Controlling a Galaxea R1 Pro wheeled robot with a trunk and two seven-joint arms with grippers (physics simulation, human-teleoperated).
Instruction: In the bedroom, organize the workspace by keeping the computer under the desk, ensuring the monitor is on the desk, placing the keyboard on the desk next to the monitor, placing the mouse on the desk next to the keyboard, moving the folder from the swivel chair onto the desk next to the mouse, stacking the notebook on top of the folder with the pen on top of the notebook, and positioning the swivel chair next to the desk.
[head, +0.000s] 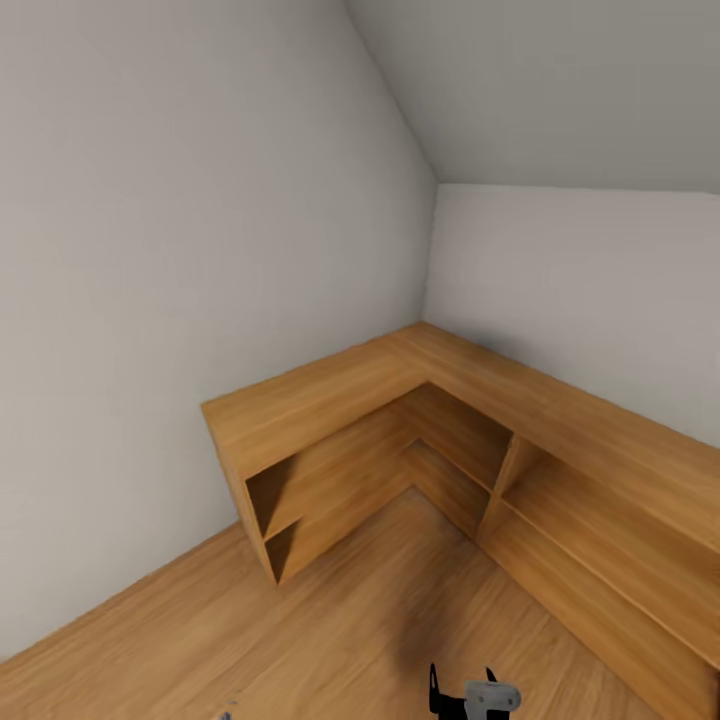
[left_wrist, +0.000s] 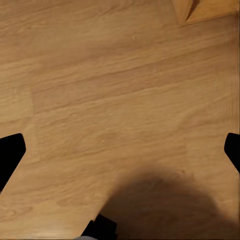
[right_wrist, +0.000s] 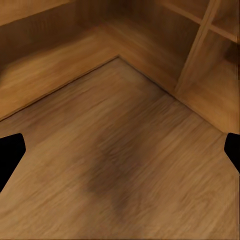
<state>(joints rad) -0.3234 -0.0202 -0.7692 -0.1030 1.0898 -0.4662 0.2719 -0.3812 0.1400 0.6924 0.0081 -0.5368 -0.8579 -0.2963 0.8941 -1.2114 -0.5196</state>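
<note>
Facing a wooden corner shelf unit (head: 480, 420), both end effectors spread.

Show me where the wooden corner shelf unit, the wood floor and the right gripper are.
wooden corner shelf unit (head: 330, 395): head view, on its flat top, left wing.
wood floor (left_wrist: 125, 100): left wrist view, bare planks ahead of the fingers.
right gripper (head: 463, 690): head view, between its two dark fingertips at the bottom edge.

low l-shaped wooden shelf unit (head: 420, 400) in room corner, wood floor (head: 330, 630).
</note>
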